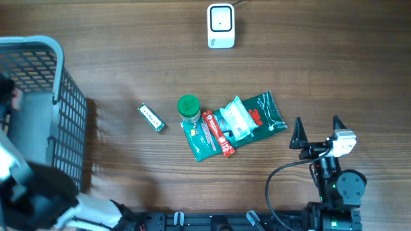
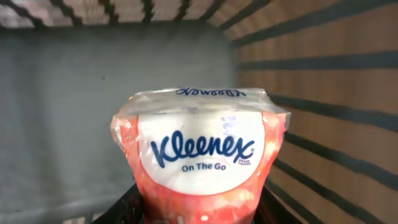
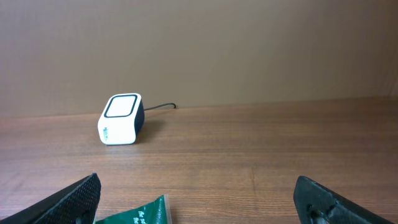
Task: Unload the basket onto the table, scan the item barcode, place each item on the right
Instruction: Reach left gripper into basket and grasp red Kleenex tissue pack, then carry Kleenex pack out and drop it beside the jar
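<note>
An orange-and-white Kleenex tissue pack [image 2: 202, 155] fills the left wrist view. My left gripper [image 2: 199, 210] is shut on its lower end, with a black finger [image 2: 124, 208] on each side. The pack is inside the grey mesh basket [image 2: 62, 93], which stands at the table's left edge [image 1: 64, 109]. No barcode shows on the side facing the camera. The white scanner [image 1: 220, 25] sits at the far middle of the table and also shows in the right wrist view [image 3: 121, 118]. My right gripper [image 1: 317, 122] hovers at the front right, open and holding nothing [image 3: 199, 202].
A pile lies mid-table: a green pouch [image 1: 257, 115], a clear packet [image 1: 236, 120], a red stick pack [image 1: 216, 133] and a green-capped bottle [image 1: 188, 106]. A small green pack [image 1: 151, 118] lies left of them. The pouch's corner [image 3: 140, 214] is just ahead of my right fingers.
</note>
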`<state>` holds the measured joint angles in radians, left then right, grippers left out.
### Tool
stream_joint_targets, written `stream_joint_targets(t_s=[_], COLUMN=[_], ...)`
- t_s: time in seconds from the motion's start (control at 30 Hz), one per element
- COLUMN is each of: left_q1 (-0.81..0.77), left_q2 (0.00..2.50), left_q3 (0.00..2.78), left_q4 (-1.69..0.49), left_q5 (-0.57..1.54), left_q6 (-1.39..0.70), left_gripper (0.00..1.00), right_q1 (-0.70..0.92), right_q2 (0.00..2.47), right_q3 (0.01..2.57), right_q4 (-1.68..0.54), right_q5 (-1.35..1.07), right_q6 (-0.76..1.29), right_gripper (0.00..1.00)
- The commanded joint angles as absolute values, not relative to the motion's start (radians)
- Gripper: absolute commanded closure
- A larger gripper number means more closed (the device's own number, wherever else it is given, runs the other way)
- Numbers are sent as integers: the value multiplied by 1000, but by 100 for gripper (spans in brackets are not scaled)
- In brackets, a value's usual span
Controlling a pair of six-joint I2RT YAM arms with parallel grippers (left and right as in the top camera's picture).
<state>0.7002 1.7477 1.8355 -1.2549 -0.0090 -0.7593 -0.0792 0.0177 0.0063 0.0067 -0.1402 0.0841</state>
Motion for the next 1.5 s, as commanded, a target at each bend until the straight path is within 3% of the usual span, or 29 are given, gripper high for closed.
stream_joint_targets(t_s=[0.0,0.13,0.23,0.33,0.4,0.5,0.73,0.9,0.97,1.07,1.13,1.3,1.47], left_q1=[657,429,99,-115,-293,-441,-562,-617,-634,-659,-659,-659,-659], left_q2=[1551,1383,1380,1413,1451,1497,1552,1552,1552,1549,1541,1448,1285], left_q3=[1885,1885,1876,1820,1707,1530,1098,879,875,879,892,1014,1229], left_q4=[-1295,-1359,-1406,-1444,-1463,-1420,-1182,-847,-824,-799,-805,-835,-824], left_q5=[39,44,-28,-99,-168,-207,-121,27,34,33,33,-88,-382], left_q6=[-752,-793,-793,-805,-918,-1076,-1322,-1325,-1332,-1373,-1358,-1232,-1032], left_gripper=[66,66,66,66,66,66,66,62,55,32,25,23,21], right_q1=[-78,-78,-78,-78,-78,-78,-78,-78,-78,-78,-78,-78,-78], right_q2=[14,14,14,14,14,14,14,14,14,14,14,14,14], right_q3=[5,5,5,5,5,5,5,5,5,5,5,5,5], right_q4=[9,9,9,9,9,9,9,9,9,9,9,9,9], right_q5=[-134,-134,-134,-134,-134,-134,-134,-134,-134,-134,-134,-134,-134], right_q6=[79,78,78,78,79,78,78,78,78,78,78,78,78], right_gripper=[0,0,0,0,0,0,0,0,0,0,0,0,0])
